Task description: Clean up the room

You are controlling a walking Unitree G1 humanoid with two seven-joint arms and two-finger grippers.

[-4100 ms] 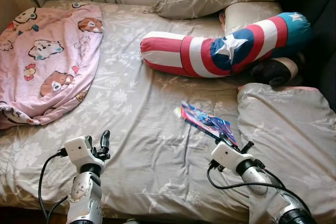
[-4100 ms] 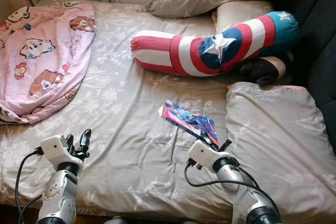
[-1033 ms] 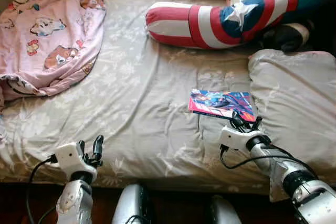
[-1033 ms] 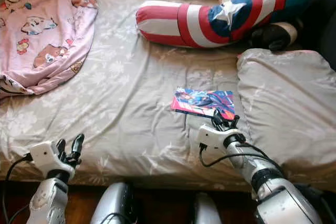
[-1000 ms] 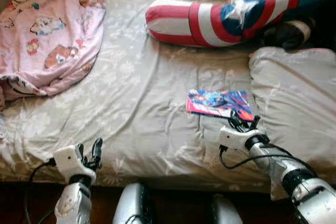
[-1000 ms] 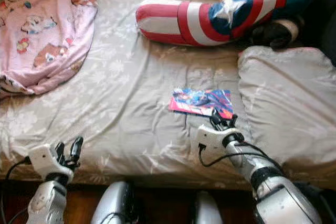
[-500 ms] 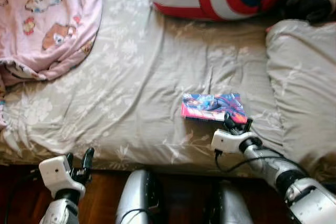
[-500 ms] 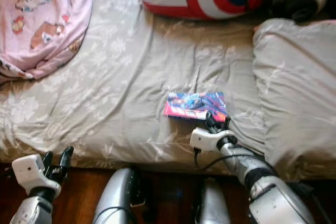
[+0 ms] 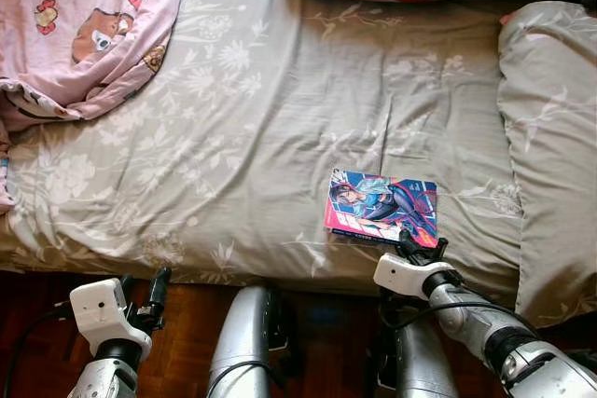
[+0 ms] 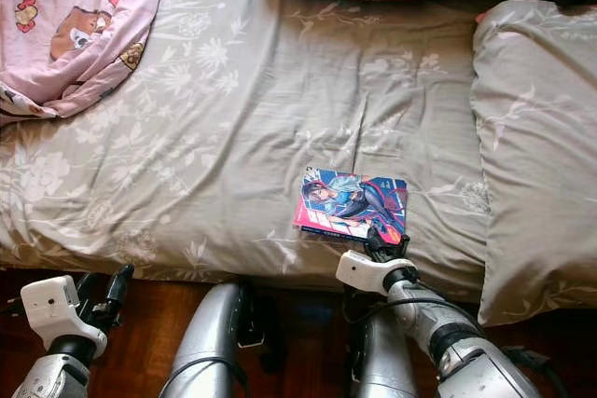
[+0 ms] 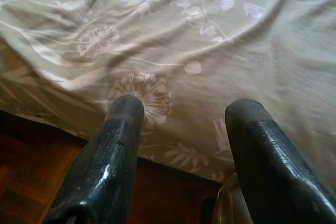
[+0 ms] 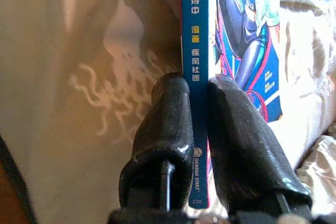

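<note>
Right tool (image 12: 195, 108) pinching the comic book (image 9: 381, 207) at the near edge of the bed (image 9: 252, 118).

The book lies flat on the grey floral sheet, just beside the grey pillow (image 9: 550, 137), its blue spine clamped between the two black fingers (image 12: 167, 114). The left tool (image 11: 184, 129) hangs low by the bed's front edge over the wooden floor (image 9: 37, 295), fingers spread wide and holding nothing. A pink cartoon blanket (image 9: 84, 16) lies bunched at the far left.
</note>
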